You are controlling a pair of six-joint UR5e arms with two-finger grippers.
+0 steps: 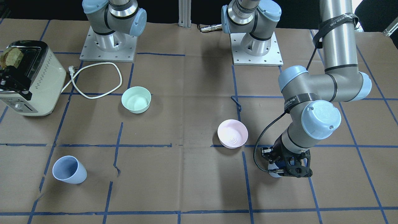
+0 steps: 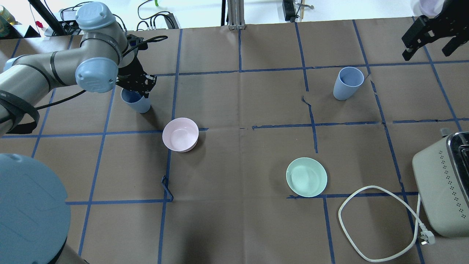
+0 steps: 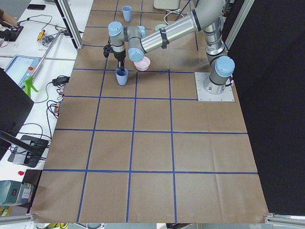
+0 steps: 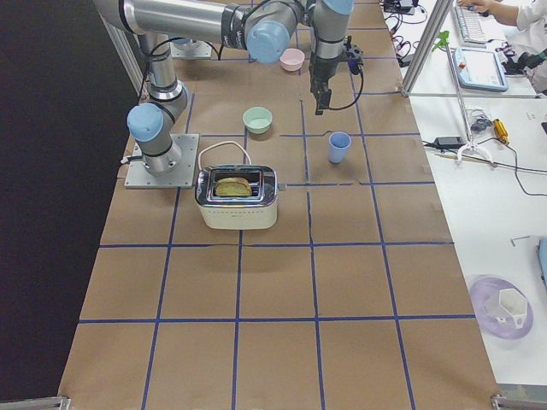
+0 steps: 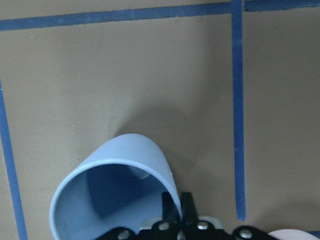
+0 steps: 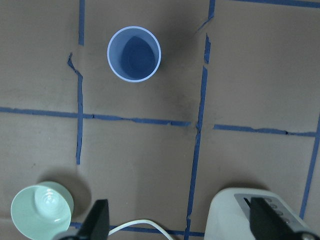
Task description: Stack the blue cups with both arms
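Pinching just one wall of the cup (image 5: 125, 170) near the worktop's (image 2: 238, 102) far-left corner, the left tool (image 5: 176, 206) may let it swing or slip on lifting; the right tool (image 6: 182, 217) hangs spread off to the side of the other cup (image 6: 134, 54), far-right.

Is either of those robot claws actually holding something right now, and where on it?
The left gripper pinches a blue cup by its rim wall, one finger inside. The right gripper hangs open and empty off to the side of the other blue cup.

Cream toaster (image 1: 37, 84) at frame left, white cord (image 1: 121, 80) looping toward a mint-green bowl (image 1: 136, 99); pink bowl (image 1: 232, 133) right of centre.
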